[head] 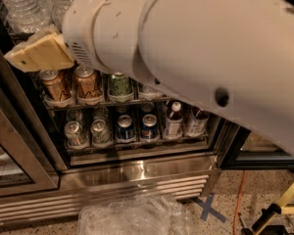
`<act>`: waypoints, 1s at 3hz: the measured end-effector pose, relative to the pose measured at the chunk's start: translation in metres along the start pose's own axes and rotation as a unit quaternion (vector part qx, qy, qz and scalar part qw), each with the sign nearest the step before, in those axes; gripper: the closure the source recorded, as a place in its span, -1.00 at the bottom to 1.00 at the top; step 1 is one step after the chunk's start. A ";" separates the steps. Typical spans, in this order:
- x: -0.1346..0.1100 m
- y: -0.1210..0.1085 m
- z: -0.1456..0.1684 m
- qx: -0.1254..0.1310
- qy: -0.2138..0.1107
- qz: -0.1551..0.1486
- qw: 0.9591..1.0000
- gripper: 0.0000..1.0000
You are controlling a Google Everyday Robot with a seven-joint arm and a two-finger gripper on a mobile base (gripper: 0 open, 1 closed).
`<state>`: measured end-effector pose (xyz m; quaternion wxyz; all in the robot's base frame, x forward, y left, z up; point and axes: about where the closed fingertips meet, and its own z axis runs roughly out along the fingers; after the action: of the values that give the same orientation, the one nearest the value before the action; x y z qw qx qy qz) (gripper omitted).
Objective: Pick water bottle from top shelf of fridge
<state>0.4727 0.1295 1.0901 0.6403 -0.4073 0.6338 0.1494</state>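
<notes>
Camera view: clear, ribbed plastic water bottles [24,4] stand upright, long axes vertical, on the wire top shelf [13,33] at the far left of the stainless-steel fridge [137,173]. The tan, wedge-shaped gripper [36,57] lies just below them, pointing left; open or closed cannot be told.

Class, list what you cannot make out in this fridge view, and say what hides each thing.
- Water bottles: upper parts cut off by the top edge, camera view.
- Top shelf: mostly behind the arm and the gripper at upper left.
- Middle rack: right part behind the arm.
- Cans: labels blurred.
</notes>
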 end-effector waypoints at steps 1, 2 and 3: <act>0.005 0.003 0.015 0.009 -0.008 0.006 1.000 -1.00; 0.025 0.004 0.029 0.017 -0.007 0.028 0.999 -1.00; 0.040 -0.001 0.036 0.034 -0.007 0.048 0.998 -1.00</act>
<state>0.5044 0.1418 1.0481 0.6502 -0.3532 0.6531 0.1609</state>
